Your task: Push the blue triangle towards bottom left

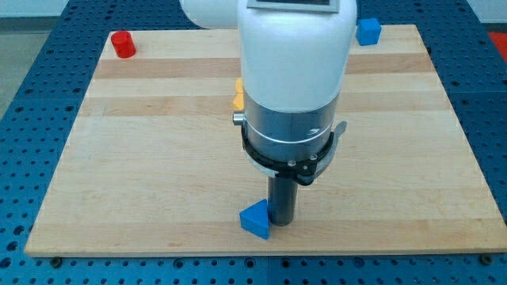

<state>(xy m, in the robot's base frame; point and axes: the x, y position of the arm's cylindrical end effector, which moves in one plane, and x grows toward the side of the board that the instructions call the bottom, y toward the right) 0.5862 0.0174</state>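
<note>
The small blue triangular block (255,219) sits near the wooden board's (142,158) bottom edge, apparently touching my tip (281,222) on its left, so the rod, gripping nothing, must push leftward and down.

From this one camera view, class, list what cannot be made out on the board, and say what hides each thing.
- Yellow block: only a sliver shows; the arm's white body covers the rest, so its shape is unknown.
- My tip: its end is in view just right of the blue triangle; contact is unclear.
</note>
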